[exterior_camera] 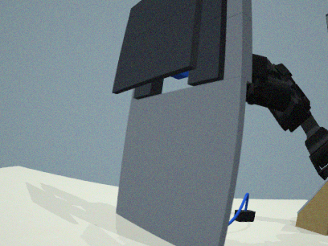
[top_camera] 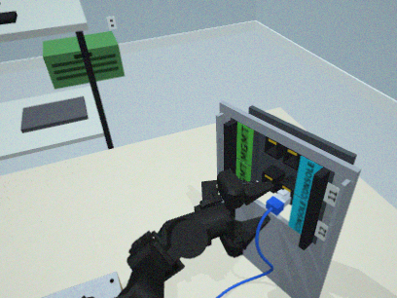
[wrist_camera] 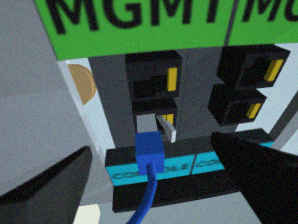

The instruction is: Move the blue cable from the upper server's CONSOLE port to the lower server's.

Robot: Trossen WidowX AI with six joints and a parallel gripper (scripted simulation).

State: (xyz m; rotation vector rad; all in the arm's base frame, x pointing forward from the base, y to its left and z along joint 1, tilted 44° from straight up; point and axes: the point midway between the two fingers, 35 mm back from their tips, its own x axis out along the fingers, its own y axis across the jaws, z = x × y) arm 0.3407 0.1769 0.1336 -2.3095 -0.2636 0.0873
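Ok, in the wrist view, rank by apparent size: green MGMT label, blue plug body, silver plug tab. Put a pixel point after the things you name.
1. Green MGMT label (wrist_camera: 120, 37), running out of the frame
2. Blue plug body (wrist_camera: 149, 150)
3. Silver plug tab (wrist_camera: 167, 130), a thin sliver
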